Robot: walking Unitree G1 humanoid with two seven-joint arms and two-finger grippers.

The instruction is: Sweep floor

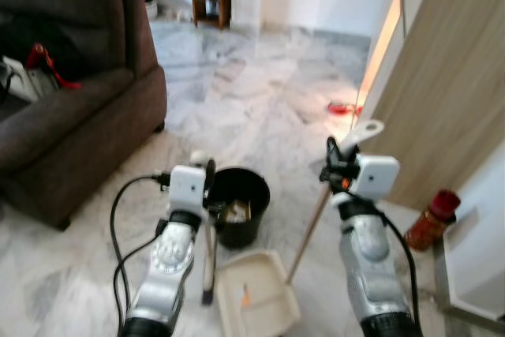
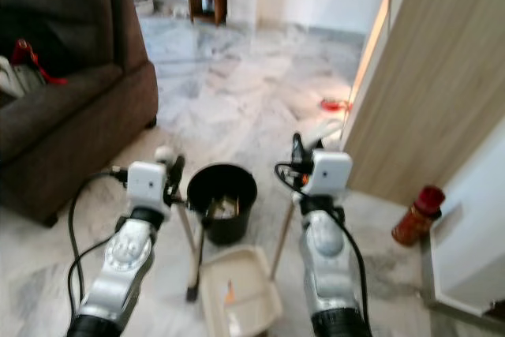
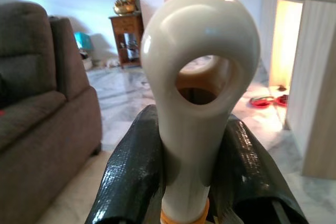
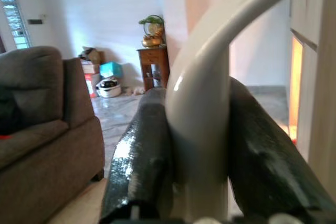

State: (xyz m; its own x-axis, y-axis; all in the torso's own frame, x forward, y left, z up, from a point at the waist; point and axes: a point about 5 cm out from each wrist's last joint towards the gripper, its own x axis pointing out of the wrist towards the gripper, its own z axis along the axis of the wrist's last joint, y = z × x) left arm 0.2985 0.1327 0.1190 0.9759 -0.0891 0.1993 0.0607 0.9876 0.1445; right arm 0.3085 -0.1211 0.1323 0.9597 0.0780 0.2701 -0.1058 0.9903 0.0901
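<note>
My left gripper (image 1: 207, 177) is shut on the cream ring-topped handle of a broom (image 3: 202, 77), whose stick runs down to a dark head (image 1: 207, 296) on the marble floor. My right gripper (image 1: 334, 165) is shut on the cream top (image 4: 202, 103) of a long wooden handle (image 1: 312, 226) that slants down to a cream dustpan (image 1: 264, 309). The dustpan lies on the floor between my arms with a small orange scrap (image 1: 245, 296) in it. Just beyond it stands a black bin (image 1: 251, 191) holding some rubbish.
A brown sofa (image 1: 71, 108) fills the left, with a bag and a red strap (image 1: 39, 57) on its seat. A wooden cabinet side (image 1: 450, 76) stands at the right, a red-lidded jar (image 1: 432, 220) at its foot. A red object (image 1: 341, 106) lies farther off on the floor.
</note>
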